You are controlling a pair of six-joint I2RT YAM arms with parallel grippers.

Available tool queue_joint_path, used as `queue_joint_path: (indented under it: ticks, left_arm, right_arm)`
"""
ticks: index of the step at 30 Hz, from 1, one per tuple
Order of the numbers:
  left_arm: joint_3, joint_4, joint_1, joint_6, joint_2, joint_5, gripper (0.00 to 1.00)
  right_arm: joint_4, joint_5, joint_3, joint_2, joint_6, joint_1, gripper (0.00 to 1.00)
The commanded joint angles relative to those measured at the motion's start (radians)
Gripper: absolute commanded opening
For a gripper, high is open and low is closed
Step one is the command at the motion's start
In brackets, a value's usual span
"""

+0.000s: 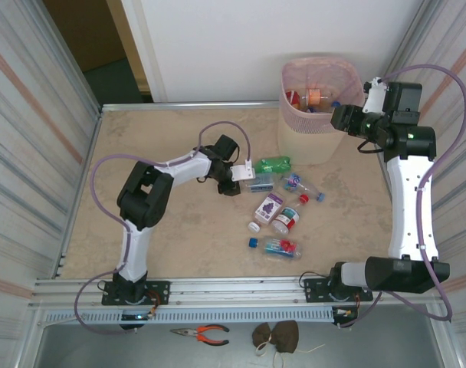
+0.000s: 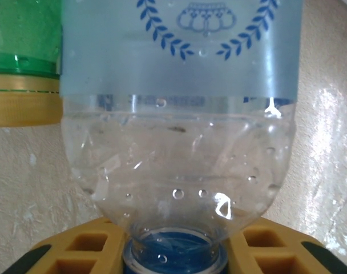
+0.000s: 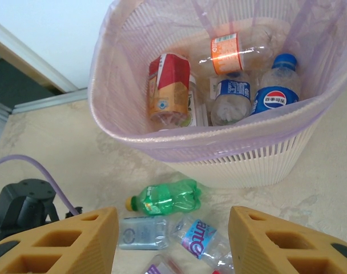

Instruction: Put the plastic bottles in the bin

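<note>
A clear bottle with a pale blue label (image 2: 179, 114) lies on the table, its blue-capped neck pinched between the yellow fingers of my left gripper (image 2: 176, 254), which is shut on it. From above, that left gripper (image 1: 245, 175) sits at the bottle (image 1: 260, 184), beside a green bottle (image 1: 273, 164). Several more bottles (image 1: 283, 218) lie scattered just in front. The cream-pink bin (image 1: 310, 142) stands at the back right with several bottles inside (image 3: 219, 85). My right gripper (image 3: 173, 240) hangs open and empty beside the bin's rim (image 3: 122, 134).
White and blue (image 1: 252, 242) caps sit on some of the bottles. Orange-handled pliers (image 1: 204, 333) and a brown object (image 1: 277, 336) rest below the table's near edge. Metal walls close in both sides, and the left half of the table is bare.
</note>
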Motion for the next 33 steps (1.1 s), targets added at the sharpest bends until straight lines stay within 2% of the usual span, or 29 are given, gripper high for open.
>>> queue_joint_path:
  ticks: [1,9,19,26,33]
  left_arm:
    - [-0.036,-0.005,-0.005,0.004,-0.070,-0.009,0.30]
    - [-0.134,0.014,-0.002,-0.044,-0.194,-0.024,0.27]
    - [-0.209,0.094,0.018,-0.226,-0.393,0.089,0.26]
    - [-0.223,0.193,0.020,-0.396,-0.496,0.229,0.27]
    - [-0.245,0.376,0.020,-0.621,-0.587,0.333,0.28]
  right_arm:
    - [0.024,-0.023,-0.010,-0.036,0.027,-0.006,0.52]
    - [0.052,-0.060,-0.040,-0.064,0.066,-0.004,0.52]
    - [0.209,-0.140,-0.173,-0.140,0.191,0.043,0.55]
    - [0.413,-0.168,-0.309,-0.214,0.310,0.129,0.57]
    - [0.610,-0.105,-0.411,-0.258,0.411,0.276,0.63]
